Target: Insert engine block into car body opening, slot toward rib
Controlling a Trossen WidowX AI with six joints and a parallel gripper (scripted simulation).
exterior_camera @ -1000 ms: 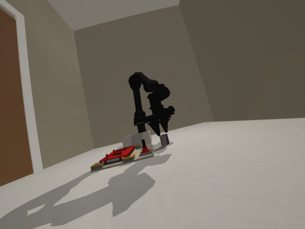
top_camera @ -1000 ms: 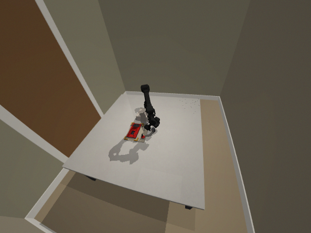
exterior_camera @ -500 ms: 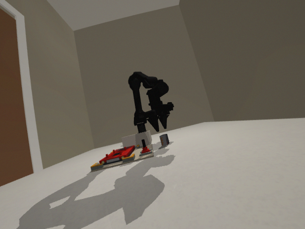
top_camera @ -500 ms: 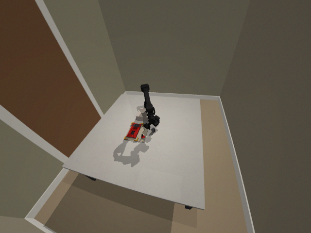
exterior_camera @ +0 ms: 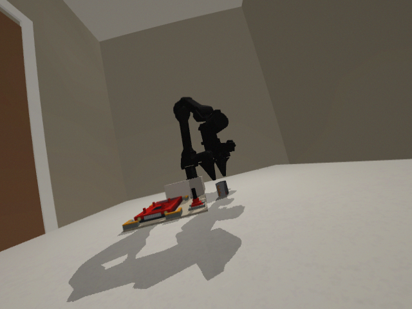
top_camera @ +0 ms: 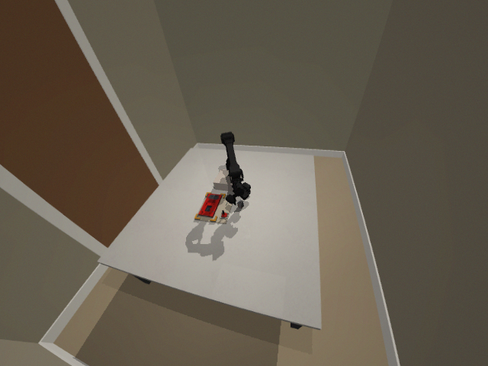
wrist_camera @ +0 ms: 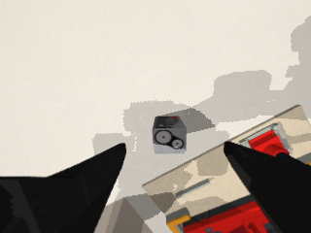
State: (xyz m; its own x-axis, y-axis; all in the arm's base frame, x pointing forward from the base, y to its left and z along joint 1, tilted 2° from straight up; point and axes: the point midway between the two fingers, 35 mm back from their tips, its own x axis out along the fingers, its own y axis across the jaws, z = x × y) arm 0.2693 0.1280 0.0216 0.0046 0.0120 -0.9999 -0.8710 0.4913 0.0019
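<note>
The grey engine block (top_camera: 240, 204) (exterior_camera: 221, 188) (wrist_camera: 169, 136) stands on the table just off the edge of the beige board, with two round pulley shapes facing the wrist camera. My gripper (top_camera: 236, 202) (exterior_camera: 219, 177) (wrist_camera: 173, 147) is open and empty, a little above the block, one finger to each side of it in the wrist view. The red car body (top_camera: 215, 203) (exterior_camera: 172, 206) (wrist_camera: 233, 221) lies flat on the board, beside the block. Dark areas show in its top. The rib and the block's slot cannot be made out.
The beige board (exterior_camera: 186, 203) (wrist_camera: 293, 121) has yellow and grey corner pieces around the car body. A red base with a black upright stick (top_camera: 224, 215) (exterior_camera: 196, 203) is on the board's near side. A pale box (top_camera: 221, 184) (exterior_camera: 177, 190) stands behind the board, by the arm.
</note>
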